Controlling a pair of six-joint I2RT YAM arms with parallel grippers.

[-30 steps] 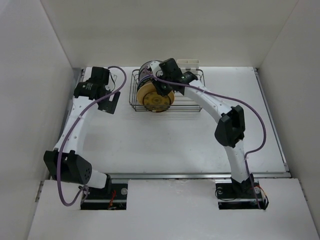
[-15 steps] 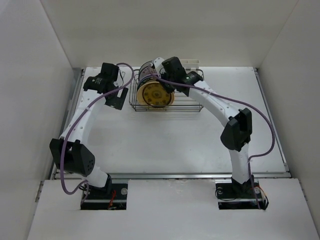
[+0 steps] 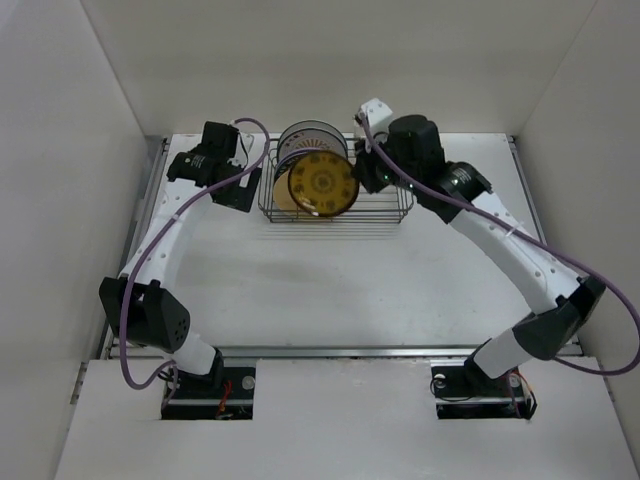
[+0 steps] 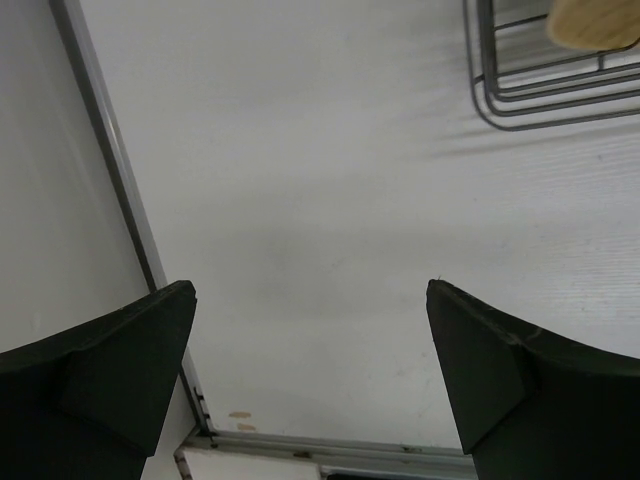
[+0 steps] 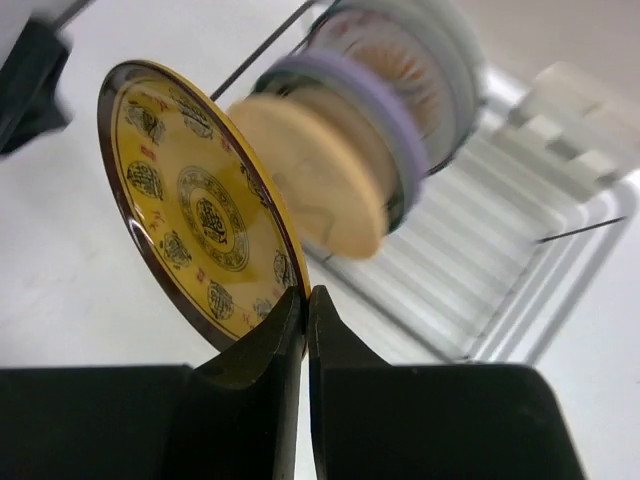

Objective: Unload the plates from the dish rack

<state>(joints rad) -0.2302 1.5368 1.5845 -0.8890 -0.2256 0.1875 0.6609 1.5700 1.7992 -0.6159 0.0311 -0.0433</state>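
Observation:
The dark wire dish rack (image 3: 385, 212) stands at the back middle of the table. My right gripper (image 3: 362, 180) is shut on the rim of the small ochre patterned plate (image 3: 323, 185) and holds it upright, lifted above the rack's front; the wrist view shows the gripper (image 5: 306, 300) pinching the plate (image 5: 195, 205). Behind it, the pale yellow plate (image 5: 320, 170), the lavender plate (image 5: 385, 110) and a patterned white plate (image 5: 400, 55) stand in the rack (image 5: 520, 250). My left gripper (image 3: 232, 200) is open and empty, left of the rack; in its wrist view (image 4: 310, 300) the rack corner (image 4: 540, 90) shows.
A white plastic cup (image 3: 374, 110) sits at the rack's back rim. A metal rail (image 4: 110, 170) runs along the table's left edge by the side wall. White walls enclose the table on three sides.
My right arm has swung to the right and raised the ochre plate out of the rack's front. My left gripper has moved closer to the rack's left side.

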